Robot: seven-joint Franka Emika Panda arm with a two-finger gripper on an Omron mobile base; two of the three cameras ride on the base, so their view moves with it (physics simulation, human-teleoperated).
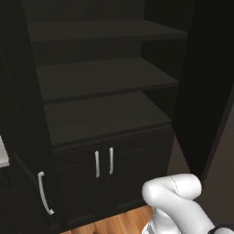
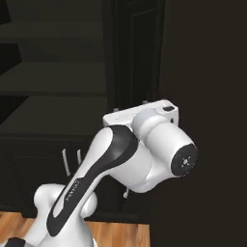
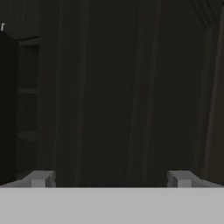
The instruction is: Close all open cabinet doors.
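Between the two fingertips (image 3: 38, 179) low in the hand view lies a wide gap: the gripper (image 3: 109, 179) is spread apart and holds nothing, facing a dark recessed-panel surface close ahead, with shelf edges visible at the left of that view. Seen from the right base view, the hand sits against the outer face of the right pantry door (image 2: 202, 96); whether it touches cannot be told. That tall door (image 1: 208, 82) stands swung outward to the right of the open pantry shelves (image 1: 105, 77). Left of the shelves, the left pantry door (image 1: 23, 137) also stands open, its silver bar handle (image 1: 44, 193) low down. Below the shelves, two lower cabinet doors (image 1: 123, 173) are closed, handles side by side.
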